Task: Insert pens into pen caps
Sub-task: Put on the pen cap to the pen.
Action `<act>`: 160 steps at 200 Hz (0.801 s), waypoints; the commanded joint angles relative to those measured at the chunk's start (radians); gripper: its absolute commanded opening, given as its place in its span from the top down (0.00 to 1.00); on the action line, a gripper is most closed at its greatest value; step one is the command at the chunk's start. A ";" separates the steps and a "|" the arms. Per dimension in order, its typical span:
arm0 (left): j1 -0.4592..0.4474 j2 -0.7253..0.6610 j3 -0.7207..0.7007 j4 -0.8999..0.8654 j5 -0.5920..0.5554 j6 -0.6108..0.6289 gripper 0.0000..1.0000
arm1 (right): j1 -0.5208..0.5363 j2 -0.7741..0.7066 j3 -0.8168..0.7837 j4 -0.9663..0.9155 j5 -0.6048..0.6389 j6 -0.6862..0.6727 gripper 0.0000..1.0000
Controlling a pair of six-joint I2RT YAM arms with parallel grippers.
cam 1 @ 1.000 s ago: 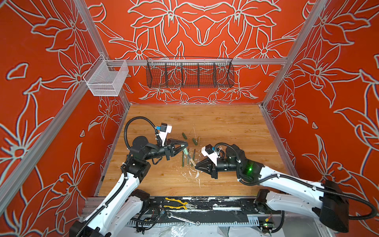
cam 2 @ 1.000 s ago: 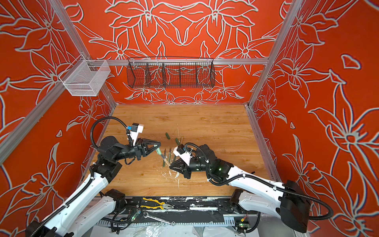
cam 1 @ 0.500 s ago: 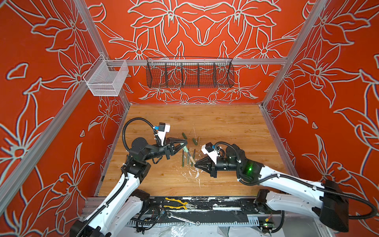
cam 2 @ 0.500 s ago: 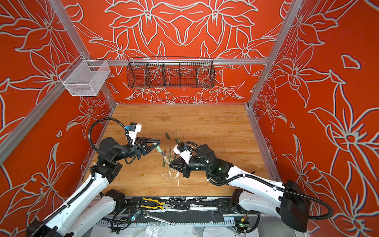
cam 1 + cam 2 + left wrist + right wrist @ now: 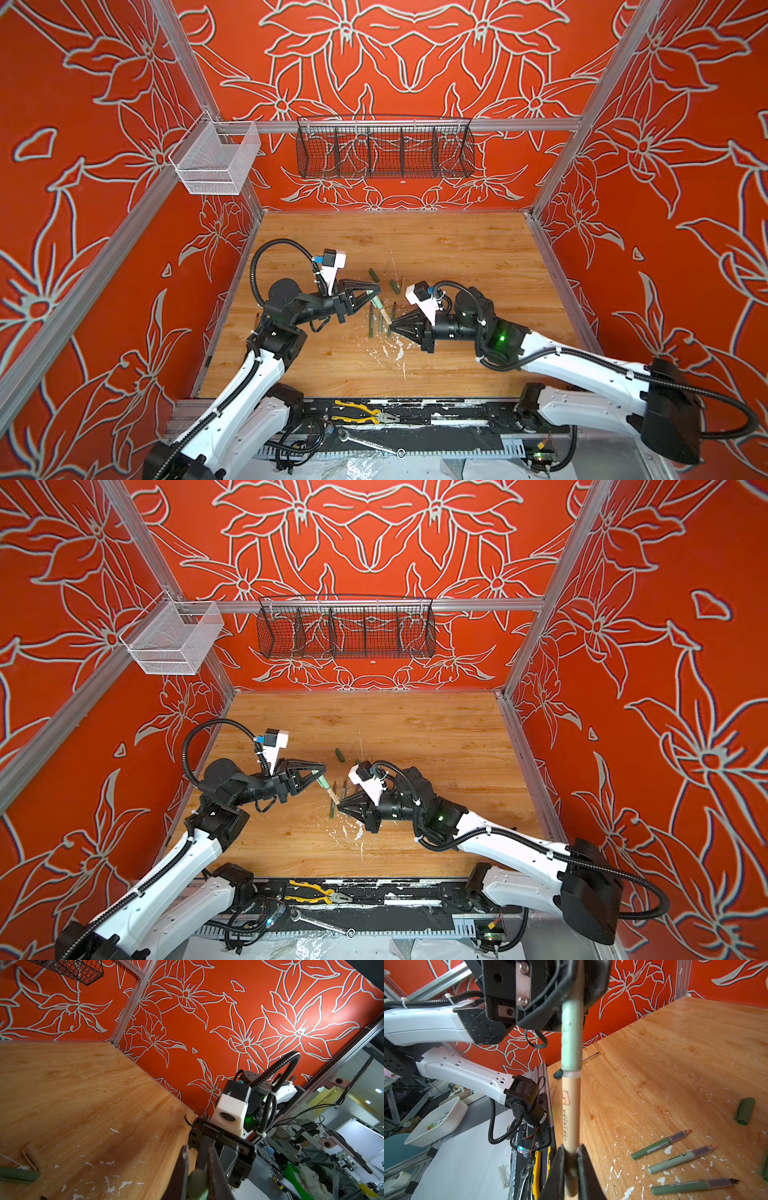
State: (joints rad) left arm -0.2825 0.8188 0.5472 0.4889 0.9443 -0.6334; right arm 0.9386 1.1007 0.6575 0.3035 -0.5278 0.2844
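The left arm (image 5: 249, 386) and right arm (image 5: 582, 370) wear glossy white shells between matte black joints. Black ribbed conduit (image 5: 282, 240), cinched with white cable ties (image 5: 449, 997), loops to each white wrist camera block (image 5: 332, 266). A green light (image 5: 500, 337) glows on the right arm. The left gripper (image 5: 375, 291) and right gripper (image 5: 392, 324) are black triangular frames; silver screws (image 5: 523, 1001) stud the left one.

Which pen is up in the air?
The tan pen, pinched in the right gripper; the three green pens lie flat on the table.
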 commanded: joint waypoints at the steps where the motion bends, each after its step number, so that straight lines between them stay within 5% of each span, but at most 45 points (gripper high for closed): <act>1: -0.007 0.011 -0.004 0.023 0.029 -0.016 1.00 | 0.008 0.009 0.047 0.084 0.019 0.008 1.00; 36: -0.009 0.022 0.011 -0.013 0.034 -0.007 0.97 | 0.008 0.023 0.059 0.095 0.036 0.006 1.00; 63: -0.009 0.014 0.019 -0.040 0.024 0.003 0.63 | 0.008 0.022 0.061 0.092 0.041 0.004 1.00; 97: -0.009 0.005 0.028 -0.055 0.022 0.013 0.43 | 0.008 0.024 0.052 0.079 0.056 0.006 1.00; 127: -0.009 -0.015 0.026 -0.066 0.015 0.024 0.39 | 0.008 0.030 0.037 0.080 0.052 0.014 1.00; 160: -0.009 -0.027 0.024 -0.077 0.006 0.037 0.51 | 0.008 0.034 0.037 0.082 0.046 0.019 1.00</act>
State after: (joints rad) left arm -0.2882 0.8085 0.5533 0.4145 0.9436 -0.6128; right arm 0.9386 1.1290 0.6926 0.3569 -0.4858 0.2955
